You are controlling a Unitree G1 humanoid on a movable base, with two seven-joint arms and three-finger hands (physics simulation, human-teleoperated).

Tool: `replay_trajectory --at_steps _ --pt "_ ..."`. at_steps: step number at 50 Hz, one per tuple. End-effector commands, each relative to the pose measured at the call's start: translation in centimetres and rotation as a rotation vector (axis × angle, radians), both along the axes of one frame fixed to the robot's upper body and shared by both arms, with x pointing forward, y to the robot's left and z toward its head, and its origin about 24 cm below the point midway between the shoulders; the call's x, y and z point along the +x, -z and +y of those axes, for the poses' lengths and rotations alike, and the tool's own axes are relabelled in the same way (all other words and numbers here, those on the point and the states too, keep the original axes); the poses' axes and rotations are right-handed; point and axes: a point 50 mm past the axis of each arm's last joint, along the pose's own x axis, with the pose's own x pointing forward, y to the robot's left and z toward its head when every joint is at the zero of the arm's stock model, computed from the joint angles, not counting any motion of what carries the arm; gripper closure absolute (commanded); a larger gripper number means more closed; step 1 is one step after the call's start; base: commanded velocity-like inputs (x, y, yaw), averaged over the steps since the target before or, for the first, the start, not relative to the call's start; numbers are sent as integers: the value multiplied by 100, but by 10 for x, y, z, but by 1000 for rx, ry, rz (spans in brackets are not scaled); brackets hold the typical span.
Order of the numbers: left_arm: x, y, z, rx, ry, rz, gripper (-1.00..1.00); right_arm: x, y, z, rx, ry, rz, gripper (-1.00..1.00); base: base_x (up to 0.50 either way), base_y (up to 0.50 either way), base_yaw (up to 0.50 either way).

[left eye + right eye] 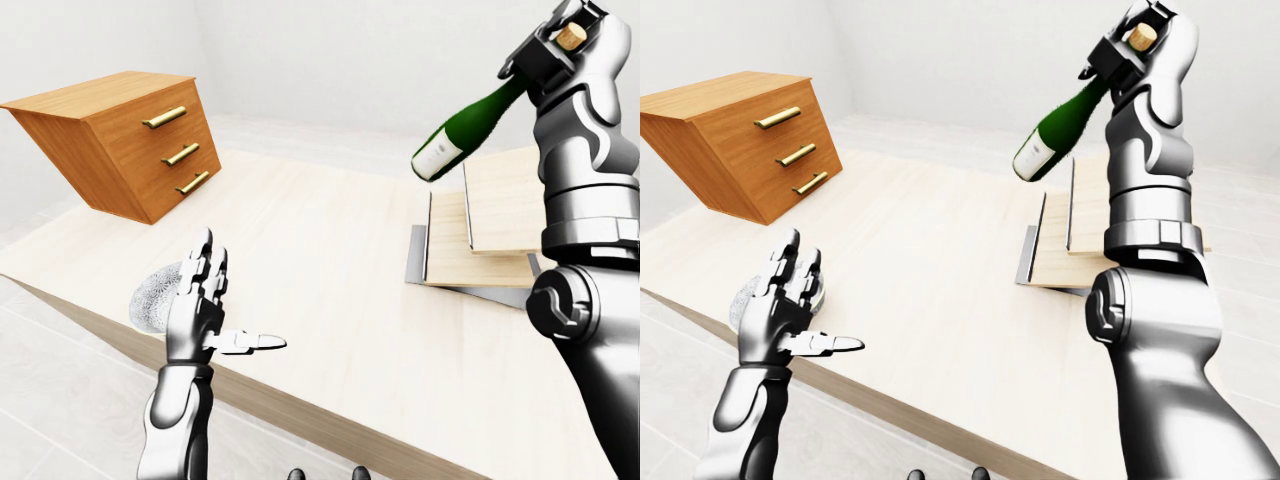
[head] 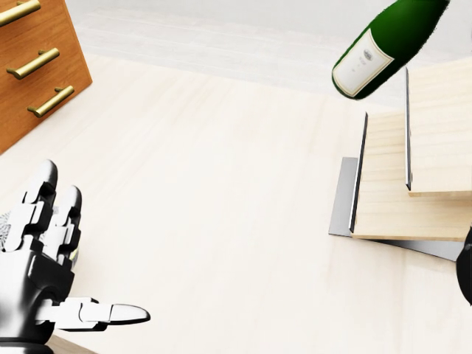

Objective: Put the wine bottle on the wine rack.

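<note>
Right hand (image 1: 555, 45), raised high, grips the neck of a dark green glass wine bottle (image 1: 462, 135) with a white label and cork, held tilted in the air above the stepped pale wooden wine rack (image 2: 402, 192) near the right edge of the light wooden surface (image 2: 214, 192). Left hand (image 1: 205, 315) hovers with fingers spread wide, empty, at the surface's near-left edge, beside a small clear textured glass object (image 1: 152, 298). An orange-brown wooden drawer chest (image 1: 125, 140) with brass handles sits at the far-left corner.

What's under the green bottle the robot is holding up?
Under the tilted green glass wine bottle, held in the air by the silver right hand, lies the pale wooden table and the stepped wooden wine rack. Nothing touches its base.
</note>
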Motion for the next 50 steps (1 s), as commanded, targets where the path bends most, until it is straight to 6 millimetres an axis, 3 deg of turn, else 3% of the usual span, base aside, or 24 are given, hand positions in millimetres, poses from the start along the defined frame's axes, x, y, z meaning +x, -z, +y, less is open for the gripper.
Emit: replay_trajectory --at_steps 1,38,42,50 --pt "-2 -6 -1 6 -1 -27 -100 -13 -19 -28 63 54 -59 100 0 0 0" --pt "-1 2 2 24 -21 11 -100 -38 10 -90 261 114 -80 100 0 0 0" --pt "2 9 2 21 -20 40 -100 -43 8 -95 289 115 -106 100 0 0 0" --pt "1 4 0 24 -15 20 -100 -51 7 -102 315 129 -135 100 0 0 0"
